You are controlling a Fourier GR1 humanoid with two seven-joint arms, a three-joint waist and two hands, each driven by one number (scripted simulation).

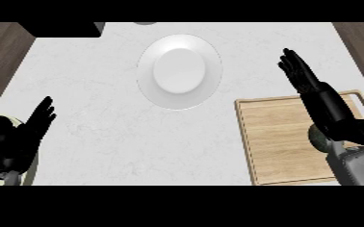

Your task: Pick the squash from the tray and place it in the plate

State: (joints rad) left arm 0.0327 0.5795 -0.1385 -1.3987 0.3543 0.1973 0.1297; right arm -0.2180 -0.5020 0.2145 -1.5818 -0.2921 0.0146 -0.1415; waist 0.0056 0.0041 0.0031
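A white plate [179, 71] lies on the pale counter, upper middle of the head view. At the lower right lies a wooden tray [280, 142] with a raised rim. A small greenish-grey rounded piece, likely the squash [316, 137], shows on the tray at the left side of my right forearm, which hides most of it. My right hand [301, 75] is open with straight fingers pointing away, above the tray's far edge and right of the plate, holding nothing. My left hand [32, 127] rests open at the lower left edge, fingers up.
A dark block [60, 29] sits at the counter's far left corner, and a small grey item [146, 23] peeks in at the far edge. Dark wood [10, 48] borders the counter on the left and the far right.
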